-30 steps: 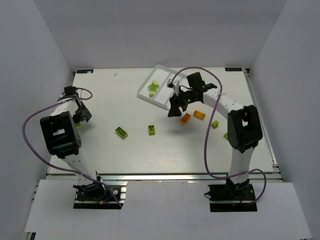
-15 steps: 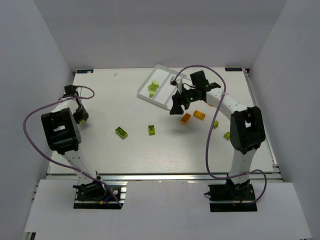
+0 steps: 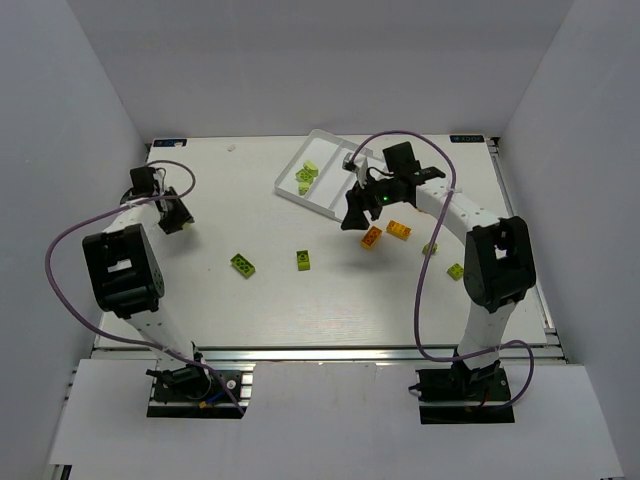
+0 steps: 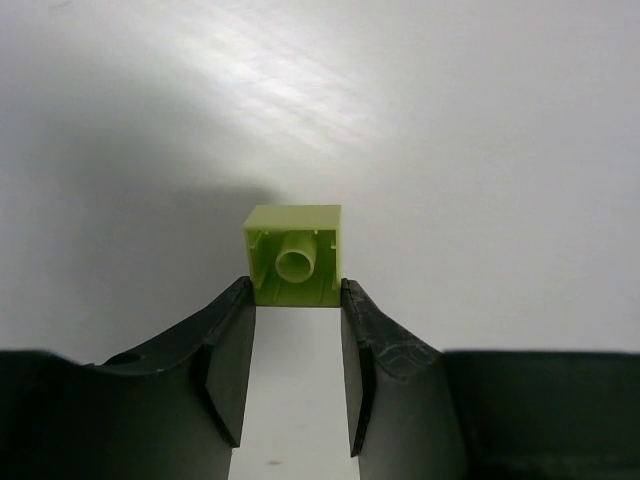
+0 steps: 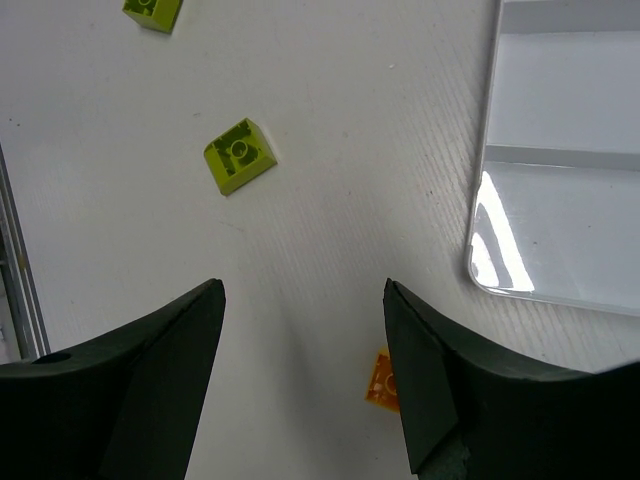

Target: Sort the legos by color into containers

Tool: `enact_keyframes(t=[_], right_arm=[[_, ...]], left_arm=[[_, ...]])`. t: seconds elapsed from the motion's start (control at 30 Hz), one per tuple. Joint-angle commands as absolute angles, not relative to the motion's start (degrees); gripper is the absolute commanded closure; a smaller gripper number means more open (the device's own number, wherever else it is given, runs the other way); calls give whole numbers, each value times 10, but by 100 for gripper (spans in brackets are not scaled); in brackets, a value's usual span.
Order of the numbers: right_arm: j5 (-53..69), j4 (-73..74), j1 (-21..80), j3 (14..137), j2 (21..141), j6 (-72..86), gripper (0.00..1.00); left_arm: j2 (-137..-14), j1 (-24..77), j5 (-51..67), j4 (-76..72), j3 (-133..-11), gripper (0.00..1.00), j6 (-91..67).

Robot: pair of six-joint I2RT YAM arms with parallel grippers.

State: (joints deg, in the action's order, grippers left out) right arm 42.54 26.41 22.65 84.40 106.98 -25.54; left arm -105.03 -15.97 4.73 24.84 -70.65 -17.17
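while the left hand pinches a brick, the right hand hangs spread by the tray

where the left hand narrows to its tips, it pinches a light yellow-green brick, hollow underside and centre tube facing the wrist camera. white tabletop lies behind it. from the top view, this hand is at the far left, well apart from the tray.

right hand: fingers spread wide, nothing between them. it hangs near a rounded corner of the tray. an orange brick shows at the edge of one finger, and a green brick lies further out.

top view: orange pair just beside the right hand. tray cluster of yellow-green pieces lies in the compartment toward the left. two loose greens sit mid-tabletop, and two small greens lie near the right arm.
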Motion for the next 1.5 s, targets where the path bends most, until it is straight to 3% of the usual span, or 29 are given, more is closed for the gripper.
enact_keyframes(t=[0.0, 0.07, 0.2, 0.43, 0.53, 0.77, 0.97, 1.07, 1.2, 1.3, 1.47], right_arm=[[428, 251, 223, 839, 1036, -241, 30], [430, 245, 221, 838, 1036, -227, 31], [435, 237, 216, 835, 1033, -196, 40], [425, 229, 207, 820, 1013, -171, 79], [428, 227, 201, 809, 1000, -163, 81], [413, 229, 186, 795, 970, -169, 65], [409, 228, 172, 781, 959, -165, 44], [408, 230, 166, 776, 955, -167, 35], [417, 259, 161, 782, 960, -227, 26], [459, 324, 154, 791, 970, -404, 24], [454, 568, 139, 815, 1014, -952, 21]], left_arm=[[-1001, -131, 212, 158, -728, 76, -232], [-1022, -104, 278, 141, -750, 81, -266], [-1059, -42, 317, 75, -778, 82, -310], [-1183, 55, 296, 95, -943, 81, -335], [-1236, 83, 263, 117, -1018, 80, -337], [-1327, 117, 217, 189, -1139, 71, -331], [-1355, 134, 193, 231, -1186, 33, -325], [-1354, 139, 196, 232, -1201, 28, -325], [-1333, 139, 198, 235, -1217, 27, -335], [-1284, 139, 189, 243, -1202, 30, -343], [-1134, 128, 176, 219, -1042, 53, -346]])
